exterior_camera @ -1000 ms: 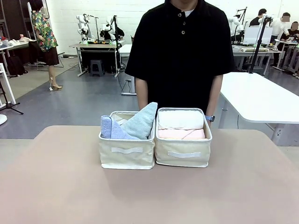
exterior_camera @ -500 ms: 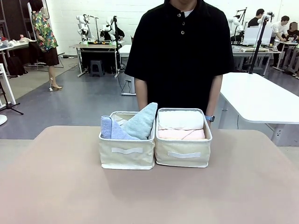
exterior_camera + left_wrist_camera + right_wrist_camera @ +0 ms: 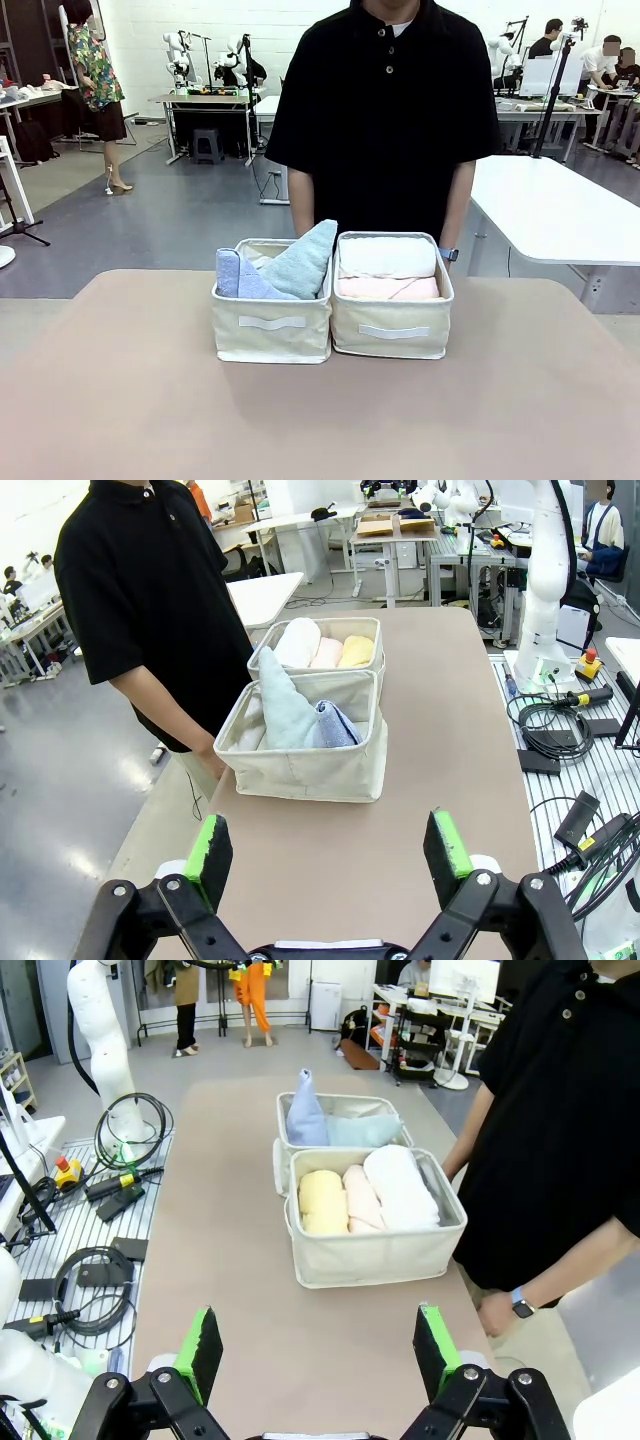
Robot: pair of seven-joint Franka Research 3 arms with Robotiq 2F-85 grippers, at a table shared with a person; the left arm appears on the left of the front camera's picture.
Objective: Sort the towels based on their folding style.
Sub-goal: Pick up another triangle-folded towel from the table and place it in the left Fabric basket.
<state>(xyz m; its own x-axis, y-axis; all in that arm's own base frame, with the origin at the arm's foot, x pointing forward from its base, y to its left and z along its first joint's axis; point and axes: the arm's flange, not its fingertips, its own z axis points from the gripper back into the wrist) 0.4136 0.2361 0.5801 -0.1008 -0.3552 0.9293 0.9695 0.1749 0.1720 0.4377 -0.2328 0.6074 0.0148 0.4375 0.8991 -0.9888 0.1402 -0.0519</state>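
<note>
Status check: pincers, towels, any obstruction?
Left pincer open, empty; right pincer open, empty. Cone-folded terry towels in left cream fabric basket, rolled towels in right basket. Person's hand beside right basket.

I'm counting two cream baskets: left basket point(image 3: 271, 335) and right basket point(image 3: 391, 338), sitting side by side on one table point(image 3: 320, 420). I'm seeing two cone-folded towels in the left one: a lavender-blue towel point(image 3: 238, 278) and a pale grey-green towel point(image 3: 302, 260). I'm seeing three rolled towels in the right one: white towel point(image 3: 400, 1186), pink towel point(image 3: 362, 1198), yellow towel point(image 3: 321, 1203). Five towels showing in all. One person point(image 3: 385, 110) is standing at the far side.
</note>
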